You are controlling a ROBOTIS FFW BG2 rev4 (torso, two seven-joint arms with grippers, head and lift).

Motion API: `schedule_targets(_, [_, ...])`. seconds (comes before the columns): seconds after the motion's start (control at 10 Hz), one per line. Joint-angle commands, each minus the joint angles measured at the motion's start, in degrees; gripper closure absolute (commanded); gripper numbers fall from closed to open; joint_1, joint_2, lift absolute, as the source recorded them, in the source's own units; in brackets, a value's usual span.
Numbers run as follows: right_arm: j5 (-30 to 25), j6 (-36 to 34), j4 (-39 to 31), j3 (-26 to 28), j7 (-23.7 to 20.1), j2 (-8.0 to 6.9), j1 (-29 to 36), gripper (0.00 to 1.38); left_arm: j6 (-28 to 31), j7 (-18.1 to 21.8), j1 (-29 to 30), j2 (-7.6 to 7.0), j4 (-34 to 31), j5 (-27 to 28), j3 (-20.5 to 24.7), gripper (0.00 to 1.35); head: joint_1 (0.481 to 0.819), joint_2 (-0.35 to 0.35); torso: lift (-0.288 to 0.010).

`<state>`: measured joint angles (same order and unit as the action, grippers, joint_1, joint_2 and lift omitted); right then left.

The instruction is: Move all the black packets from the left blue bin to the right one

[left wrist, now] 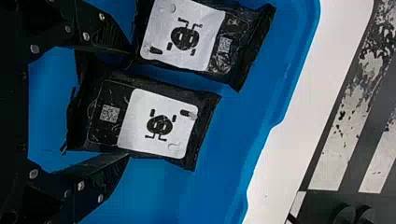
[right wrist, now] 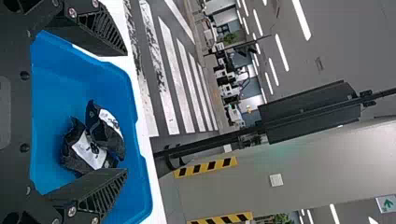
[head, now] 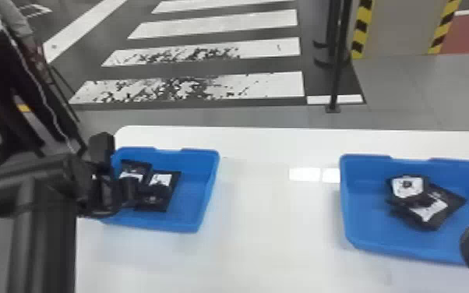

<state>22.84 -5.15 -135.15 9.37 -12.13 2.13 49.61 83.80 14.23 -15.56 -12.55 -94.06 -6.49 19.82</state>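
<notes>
Packet (left wrist: pixel 156 123) in the left bin (head: pixel 193 187), nearer its right edge, lies between the left gripper's (left wrist: pixel 128 103) parted fingers, its long axis along them; no firm hold shows. Closing across its 2 long sides seems next. Right gripper (right wrist: pixel 126 112): wide open, empty, near the right bin's (head: pixel 366 222) near edge.
</notes>
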Motion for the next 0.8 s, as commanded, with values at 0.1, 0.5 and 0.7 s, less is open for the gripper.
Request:
schedule_targets(0.1, [0.70,-0.19,0.36,0.00,-0.09,0.07,-0.25,0.16,-3.23,0.01,-0.19,-0.02,1.89,1.12,-0.97,1.19,0.695,0.194,-0.150])
schedule_targets(0.5, [1.61,-0.33,0.22,0.00,-0.09,0.51,0.03,0.17,-7.44,1.59,4.59,0.95,-5.14,-1.28,-1.08,1.21,0.695,0.190,-0.150])
schedule_targets(0.7, [1.95,-0.33,0.08,0.00,-0.09,0.60,0.03,0.17,-7.30,2.21,9.37,1.30,-13.30,-6.20,-1.08,1.21,0.695,0.162,-0.150])
